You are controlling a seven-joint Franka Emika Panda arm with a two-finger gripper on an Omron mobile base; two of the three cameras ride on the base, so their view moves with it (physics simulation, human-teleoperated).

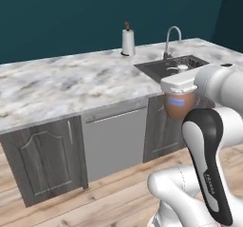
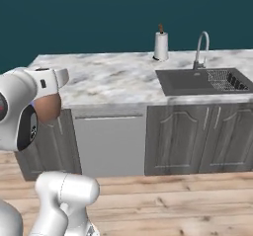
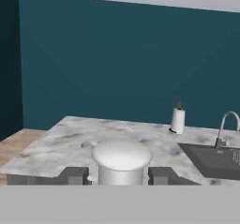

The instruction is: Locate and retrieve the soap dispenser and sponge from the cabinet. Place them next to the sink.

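soap dispenser [image 3: 121,162] clamped between jaws, sink [image 3: 213,160] beyond, right

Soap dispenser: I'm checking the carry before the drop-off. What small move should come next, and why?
Probably carry it forward and toward the sink. The soap dispenser hangs in the gripper, its white pump top between the fingers, out in front of the base cabinets rather than over the marble counter. The counter beside the basin looks free for setting it down.
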